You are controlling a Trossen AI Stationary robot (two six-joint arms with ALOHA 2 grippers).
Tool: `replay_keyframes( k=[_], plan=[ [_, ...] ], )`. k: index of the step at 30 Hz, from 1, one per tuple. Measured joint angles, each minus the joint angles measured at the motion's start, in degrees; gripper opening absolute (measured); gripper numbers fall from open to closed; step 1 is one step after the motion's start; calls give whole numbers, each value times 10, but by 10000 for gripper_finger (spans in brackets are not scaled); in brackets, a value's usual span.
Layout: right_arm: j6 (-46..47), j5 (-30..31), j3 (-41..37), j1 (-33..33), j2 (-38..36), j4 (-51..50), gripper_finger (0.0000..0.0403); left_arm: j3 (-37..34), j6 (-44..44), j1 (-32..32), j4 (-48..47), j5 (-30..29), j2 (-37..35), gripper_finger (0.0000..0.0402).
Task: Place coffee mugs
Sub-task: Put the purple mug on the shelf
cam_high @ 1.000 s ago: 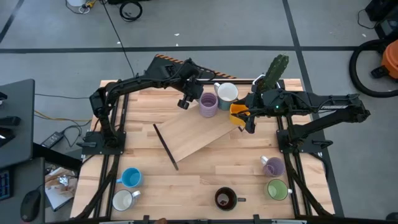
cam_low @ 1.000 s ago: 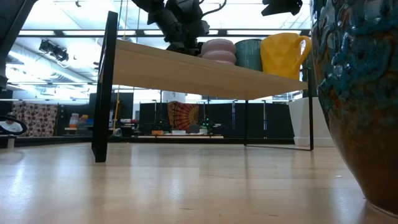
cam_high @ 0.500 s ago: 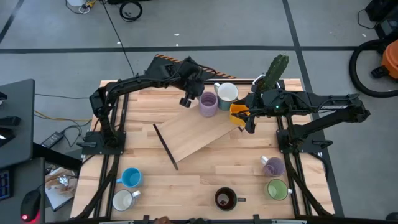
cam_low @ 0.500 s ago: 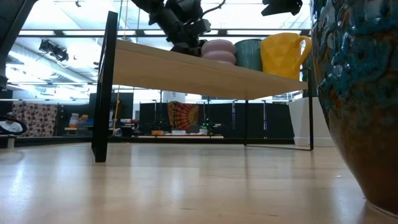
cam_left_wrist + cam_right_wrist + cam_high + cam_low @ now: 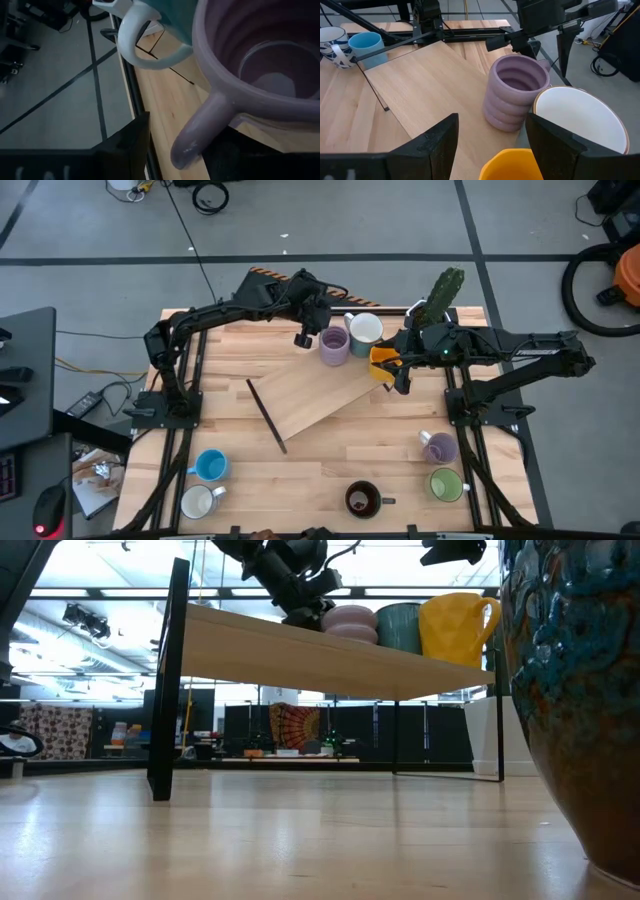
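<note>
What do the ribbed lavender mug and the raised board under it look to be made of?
Lavender mug: likely glazed ceramic; thick ribbed wall and a smooth satin sheen on rim and handle. Board: light wood, probably plywood or a laminate; pale straight grain, matte, thin flat edge seen in the low view.

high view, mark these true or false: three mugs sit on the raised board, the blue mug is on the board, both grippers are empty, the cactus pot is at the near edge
1. Three mugs sit on the raised board: true, a lavender mug, a white mug and an orange mug.
2. The blue mug is on the board: false, it stands on the table near the front left.
3. The left gripper and right gripper hold nothing: true.
4. The cactus pot is at the near edge: false, far right corner.
</note>
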Motion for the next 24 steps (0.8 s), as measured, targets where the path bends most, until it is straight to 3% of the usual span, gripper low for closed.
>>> replay_keyframes(
  k=[24],
  plan=[
    [-5, 0, 0, 0, 0, 0, 236, 0, -48, -7, -14, 63, -10, 165]
  ],
)
